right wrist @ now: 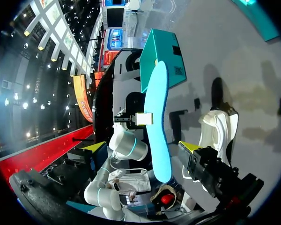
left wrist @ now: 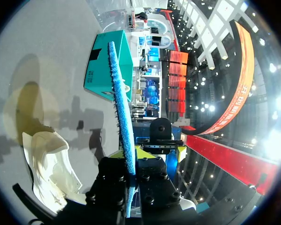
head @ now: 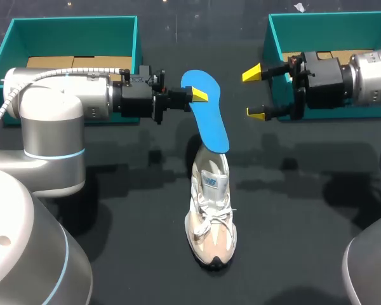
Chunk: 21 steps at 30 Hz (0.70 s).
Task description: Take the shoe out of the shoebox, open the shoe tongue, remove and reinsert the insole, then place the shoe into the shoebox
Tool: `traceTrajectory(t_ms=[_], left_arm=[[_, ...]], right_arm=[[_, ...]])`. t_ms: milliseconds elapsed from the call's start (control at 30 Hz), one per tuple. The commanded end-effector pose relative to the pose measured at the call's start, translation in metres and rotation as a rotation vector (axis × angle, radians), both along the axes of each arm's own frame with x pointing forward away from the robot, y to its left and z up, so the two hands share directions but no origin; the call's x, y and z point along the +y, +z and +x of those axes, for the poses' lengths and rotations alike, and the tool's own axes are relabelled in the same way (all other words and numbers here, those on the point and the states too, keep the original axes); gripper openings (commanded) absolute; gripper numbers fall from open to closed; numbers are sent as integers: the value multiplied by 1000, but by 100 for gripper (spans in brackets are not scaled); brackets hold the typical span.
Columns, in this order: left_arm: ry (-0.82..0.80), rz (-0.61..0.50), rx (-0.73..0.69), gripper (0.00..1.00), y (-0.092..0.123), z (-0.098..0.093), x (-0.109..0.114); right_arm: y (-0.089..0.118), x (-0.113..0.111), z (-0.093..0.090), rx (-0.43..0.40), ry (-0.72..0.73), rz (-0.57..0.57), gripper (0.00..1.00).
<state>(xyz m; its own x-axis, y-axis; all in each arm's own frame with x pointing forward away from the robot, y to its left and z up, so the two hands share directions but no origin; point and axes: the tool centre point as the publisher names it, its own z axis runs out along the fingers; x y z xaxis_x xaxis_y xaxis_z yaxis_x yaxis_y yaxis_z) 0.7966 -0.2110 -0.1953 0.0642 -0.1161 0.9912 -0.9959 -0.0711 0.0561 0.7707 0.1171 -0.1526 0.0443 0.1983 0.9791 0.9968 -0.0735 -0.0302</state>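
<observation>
left claw [head: 200, 95] pinches the blue insole [head: 211, 121] by its edge, just above the shoe [head: 211, 222] at its heel; right claw [head: 254, 94] gapes empty beyond the shoe. looks light, floppy: grip mid-length.

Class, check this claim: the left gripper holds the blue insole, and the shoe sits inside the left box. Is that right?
Not quite. The left gripper does hold the blue insole, but the shoe stands on the black table, not inside the left box. The head view shows this.
</observation>
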Motion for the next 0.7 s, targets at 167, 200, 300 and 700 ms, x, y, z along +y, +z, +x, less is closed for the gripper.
traceTrajectory(t_ms=[167, 200, 300, 700], left_arm=[[-16, -69, -321, 0, 16, 7, 7], [-21, -78, -374, 0, 19, 7, 9], [-13, -111, -541, 0, 29, 10, 15], [-76, -197, -980, 0, 30, 17, 23]], right_arm=[[1, 2, 1, 1, 0, -4, 100], [1, 2, 1, 1, 0, -4, 100], [1, 2, 1, 1, 0, -4, 100], [1, 2, 1, 1, 0, -4, 100]])
